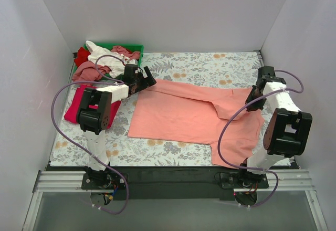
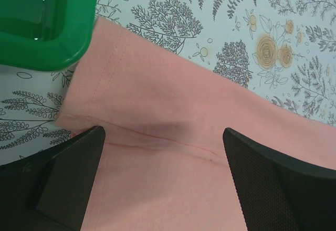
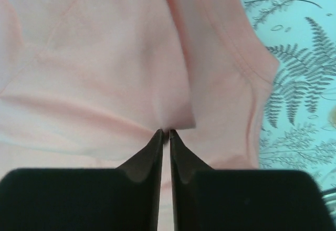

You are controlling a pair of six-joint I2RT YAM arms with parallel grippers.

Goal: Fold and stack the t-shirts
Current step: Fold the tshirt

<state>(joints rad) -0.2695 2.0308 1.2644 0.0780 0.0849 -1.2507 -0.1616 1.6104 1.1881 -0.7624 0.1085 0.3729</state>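
Observation:
A large salmon-pink t-shirt (image 1: pixel 178 113) lies spread across the middle of the table. My left gripper (image 1: pixel 143 79) is open, its jaws wide apart over the shirt's far left corner (image 2: pixel 157 110), holding nothing. My right gripper (image 1: pixel 255 92) is shut on a pinched fold of the same shirt (image 3: pixel 168 121) near its right sleeve. A magenta-red t-shirt (image 1: pixel 76 102) lies folded at the left, partly under my left arm. White, dusty-rose and red t-shirts (image 1: pixel 102 60) are heaped in the tray.
A green plastic tray (image 1: pixel 134 47) stands at the far left corner; its rim shows in the left wrist view (image 2: pixel 58 37) just beside the shirt's corner. The table has a floral cloth (image 1: pixel 210 65). White walls close in on three sides.

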